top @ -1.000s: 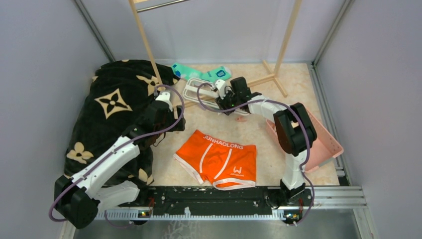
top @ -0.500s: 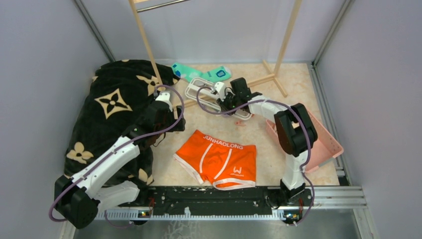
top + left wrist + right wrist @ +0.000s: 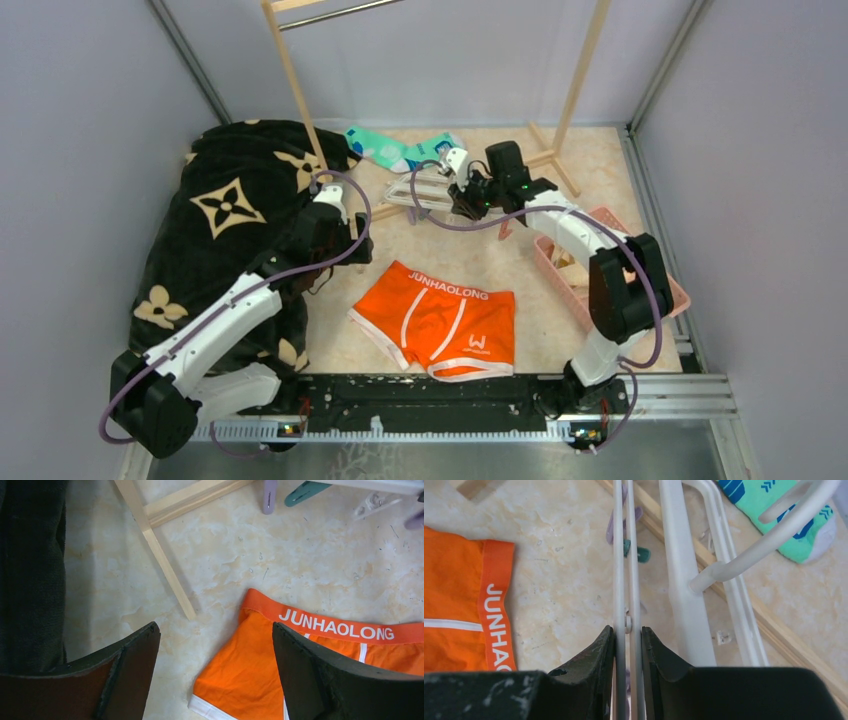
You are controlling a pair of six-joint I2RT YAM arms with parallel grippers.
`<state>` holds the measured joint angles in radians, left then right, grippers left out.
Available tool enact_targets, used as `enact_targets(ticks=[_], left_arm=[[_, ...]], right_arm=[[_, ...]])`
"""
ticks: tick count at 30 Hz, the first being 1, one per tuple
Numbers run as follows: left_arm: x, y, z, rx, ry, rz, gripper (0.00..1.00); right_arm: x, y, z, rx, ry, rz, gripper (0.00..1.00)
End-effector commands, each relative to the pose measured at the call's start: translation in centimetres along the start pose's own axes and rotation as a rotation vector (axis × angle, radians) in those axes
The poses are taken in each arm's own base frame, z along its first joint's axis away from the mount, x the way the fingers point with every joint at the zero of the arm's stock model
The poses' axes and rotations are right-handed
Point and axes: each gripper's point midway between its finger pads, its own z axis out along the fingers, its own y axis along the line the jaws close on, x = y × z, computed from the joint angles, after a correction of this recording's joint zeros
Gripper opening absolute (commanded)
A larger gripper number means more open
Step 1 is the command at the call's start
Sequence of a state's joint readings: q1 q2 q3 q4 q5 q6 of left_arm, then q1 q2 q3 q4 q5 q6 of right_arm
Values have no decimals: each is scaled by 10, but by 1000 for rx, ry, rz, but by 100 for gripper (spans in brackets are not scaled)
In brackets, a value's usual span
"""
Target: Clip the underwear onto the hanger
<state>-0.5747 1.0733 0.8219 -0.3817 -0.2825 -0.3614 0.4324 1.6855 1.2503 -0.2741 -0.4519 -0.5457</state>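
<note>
Table: pale marbled surface that carries everything below.
Blanket: black with beige flower motifs, heaped along the left side.
Wooden rack: upright at the far side, its floor rails running across the table.
Underwear: orange, lying flat near the front edge between the two arm bases, lettered waistband turned to the far side; apart from the hanger.
Pink basket: at the right, partly behind the right arm.
Hanger: white frame beyond the underwear, beside the teal sock.
Left gripper: jaws spread wide and holding nothing, poised over the underwear's waistband corner.
Right gripper: fingers pinched on the hanger's thin double bar.
Clips: teal and purple, hanging beneath the frame.
</note>
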Motion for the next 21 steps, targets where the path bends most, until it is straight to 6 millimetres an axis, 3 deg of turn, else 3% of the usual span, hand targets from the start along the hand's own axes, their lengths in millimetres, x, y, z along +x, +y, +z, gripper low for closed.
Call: enact_targets(ticks=[1,6,11,13,15,18,21], left_arm=[[-8,-2,0,12,-22,-7,88],[-8,1,-3,5,-28,-11,88],[-7,2,-2,2,-24,-7,88],[-6,0,-1,8,-20,-8,88],[-6,-1,1,11,-16,-7,88],[-5,-1,1,10,-15,-7,88],[-4,0,1,7,-12,-3,88]], right_arm=[[-63,-13,-27,33,-193,-69,0],[-81,-21,-32,35,-271,-51,0],[-85,-24,-31,29,-292,-38,0],[-77,-24,-26,16,-263,-34,0],[-51,-22,-7,-8,-189,-14,0],[-24,-19,5,-14,-119,3,2],[-12,-17,9,-21,-85,12,25]])
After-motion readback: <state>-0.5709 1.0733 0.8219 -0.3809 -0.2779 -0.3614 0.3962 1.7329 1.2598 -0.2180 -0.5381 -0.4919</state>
